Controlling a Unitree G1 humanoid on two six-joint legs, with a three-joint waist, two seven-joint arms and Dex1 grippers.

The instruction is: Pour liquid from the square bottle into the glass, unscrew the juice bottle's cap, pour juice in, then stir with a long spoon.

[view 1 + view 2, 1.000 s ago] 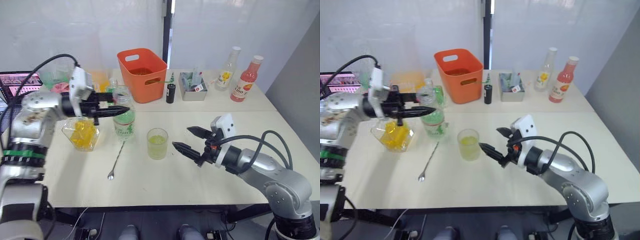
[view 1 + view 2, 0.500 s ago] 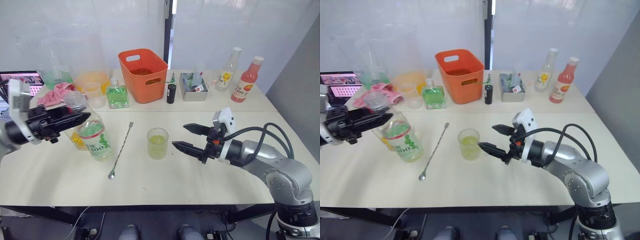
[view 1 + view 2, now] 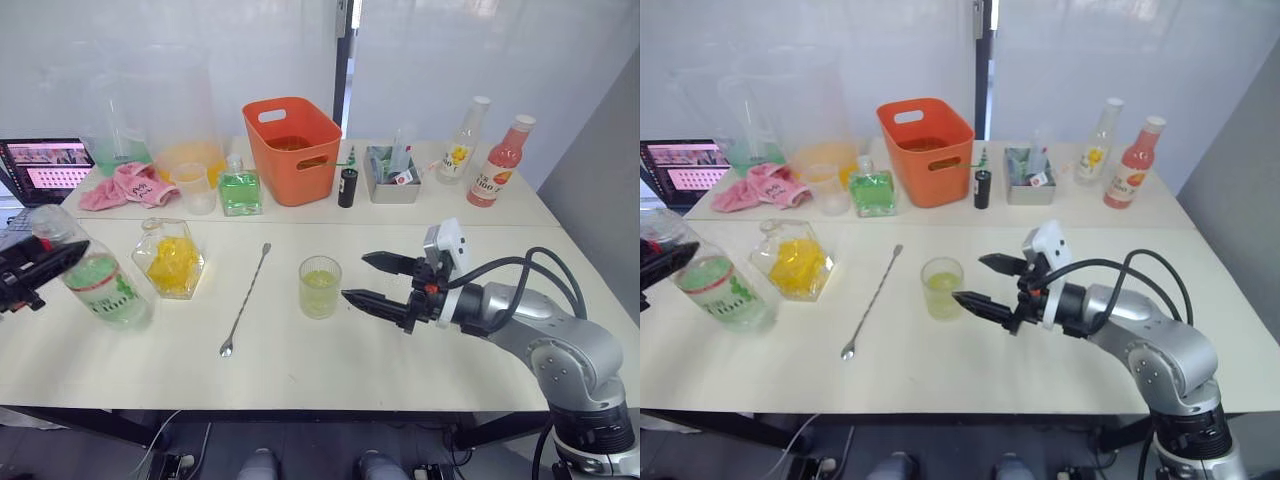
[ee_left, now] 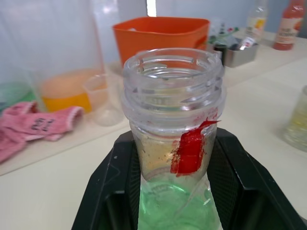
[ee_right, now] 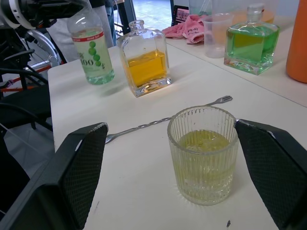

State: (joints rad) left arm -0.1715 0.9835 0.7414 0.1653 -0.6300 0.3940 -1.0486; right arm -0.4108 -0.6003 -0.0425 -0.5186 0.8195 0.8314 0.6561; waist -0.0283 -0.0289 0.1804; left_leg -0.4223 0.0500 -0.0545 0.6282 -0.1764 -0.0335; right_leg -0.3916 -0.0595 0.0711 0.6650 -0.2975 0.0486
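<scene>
Pale worktop (image 3: 330, 370) seen from above. Right tool (image 3: 372, 280) low over the worktop, black fingers spread wide apart, nothing between them. Glass (image 3: 319, 287) just beyond the right tool's fingertips, standing upright, ribbed, partly filled with pale yellow-green liquid; not touching either finger, seemingly just outside the gap. Long spoon (image 3: 246, 300) past the glass from the right tool, flat on the worktop, lying diagonally, tiny bowl at the near end. Square bottle (image 3: 172, 260) farther out beyond the spoon, yellow-orange liquid inside, standing apart from both tools.

Left tool (image 4: 172, 191) at the far left edge, fingers clamped on the neck of the juice bottle (image 3: 100, 285). Juice bottle tilted, mouth open with no cap on it, red strip hanging below the threads, pale green liquid low inside, green-white label showing. Well apart from the glass and from the right tool.

Back of the worktop, far from both tools: orange basket (image 3: 293, 148), square bottle with green liquid (image 3: 239, 190), pink cloth (image 3: 122, 186), translucent cup (image 3: 196, 187), pink-red bottle (image 3: 499, 174), yellow-labelled bottle (image 3: 460, 152).
</scene>
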